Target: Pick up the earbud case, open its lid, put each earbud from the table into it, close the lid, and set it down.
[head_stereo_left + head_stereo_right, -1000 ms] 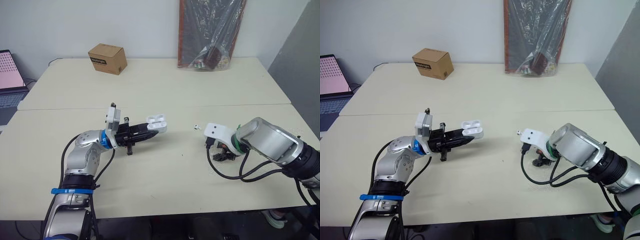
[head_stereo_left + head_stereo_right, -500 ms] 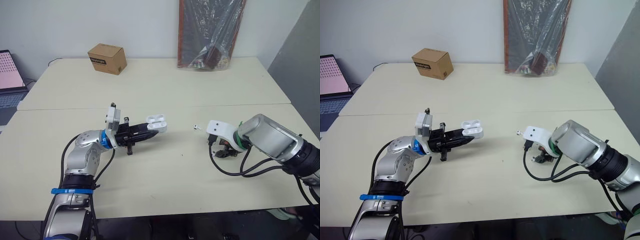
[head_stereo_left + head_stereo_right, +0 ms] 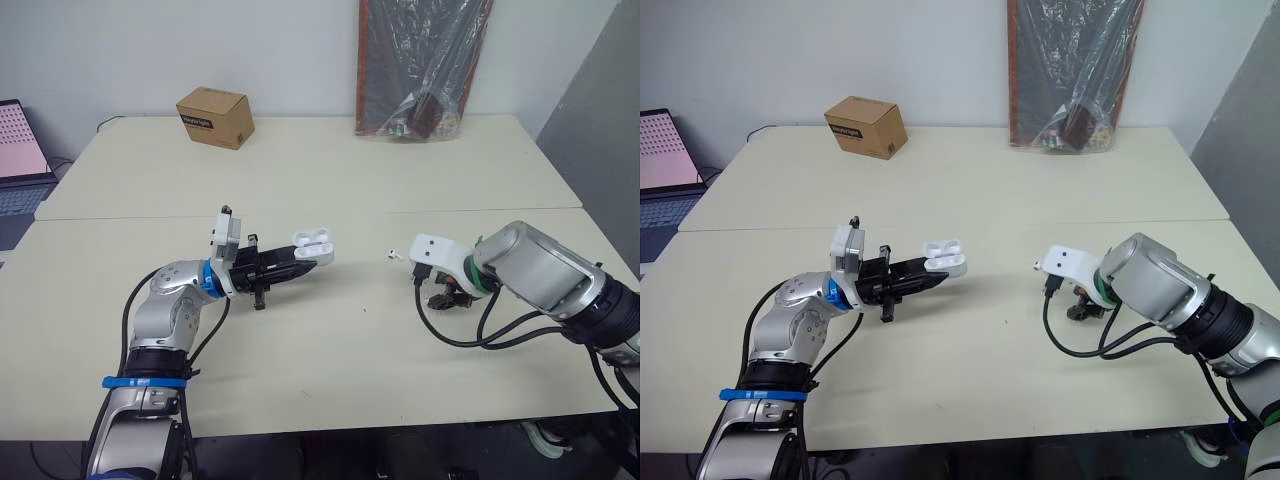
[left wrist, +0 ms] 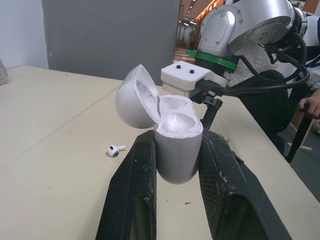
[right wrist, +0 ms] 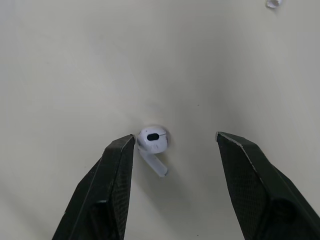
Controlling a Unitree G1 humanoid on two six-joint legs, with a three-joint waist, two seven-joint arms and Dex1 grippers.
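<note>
Near right: right gripper (image 5: 175, 139) hangs low over the table (image 3: 330, 370), fingers spread, empty, straddling one earbud (image 5: 151, 141). The earbud is probably tiny, light, slick hard plastic; pinch across the bulb, not the stem, gently or it squirts out. Left of centre: left gripper (image 3: 300, 264) is clamped on the earbud case (image 4: 177, 155), held off the table, lid (image 4: 132, 97) open. Second earbud (image 3: 392, 253) lies between the grippers. Count: two earbuds, one case. Far: one cardboard box (image 3: 213, 116), one plastic bag (image 3: 420, 60).
</note>
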